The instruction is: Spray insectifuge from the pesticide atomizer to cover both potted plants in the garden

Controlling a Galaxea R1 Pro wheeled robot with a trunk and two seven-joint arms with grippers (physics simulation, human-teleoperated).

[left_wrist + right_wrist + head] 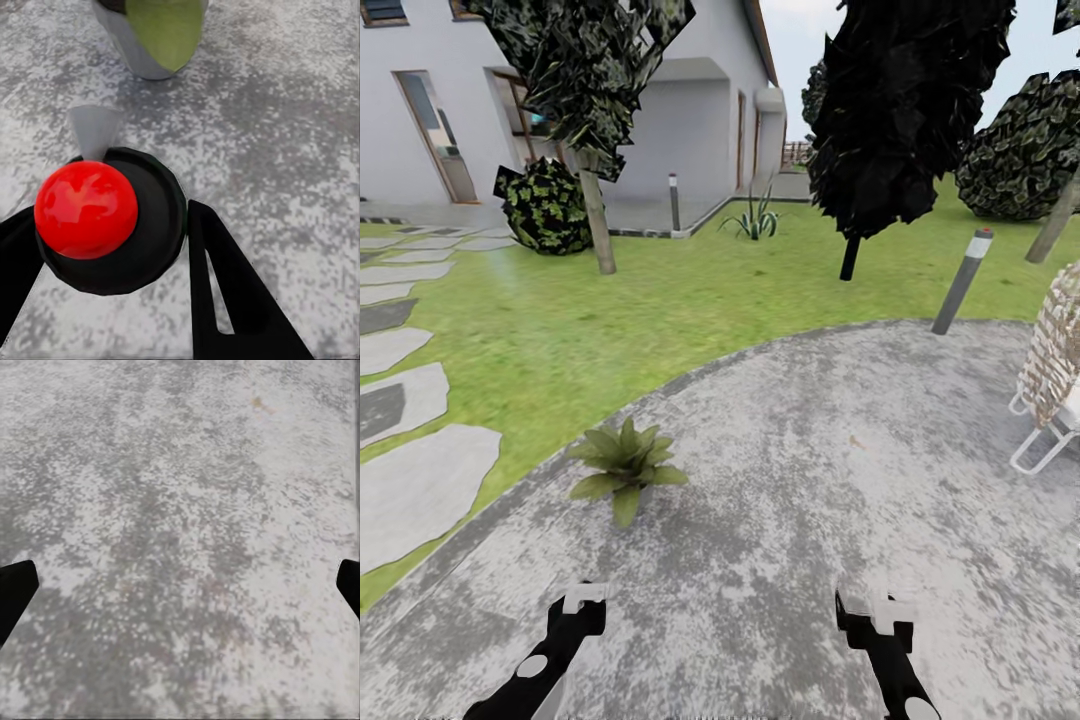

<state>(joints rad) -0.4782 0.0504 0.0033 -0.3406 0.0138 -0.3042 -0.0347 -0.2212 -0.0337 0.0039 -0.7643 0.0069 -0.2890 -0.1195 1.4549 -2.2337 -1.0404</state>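
One potted plant [625,465], a low rosette of broad green leaves, sits at the patio's left edge, just ahead of my left gripper [575,610]. In the left wrist view that gripper [111,221] is shut on the pesticide atomizer [112,225]. I see the atomizer from above: a black round cap, a red knob and a greyish nozzle. The nozzle points toward a leaf of the potted plant [166,30]. My right gripper [875,615] hangs open over bare patio stone, its fingertips wide apart at the edges of the right wrist view [180,585].
The round grey stone patio [810,480] meets green lawn [660,300]. Stepping stones [410,490] lie at the left. A white wicker chair [1055,370] and a bollard lamp [960,285] stand at the right. Trees, dark bushes and a house are farther back.
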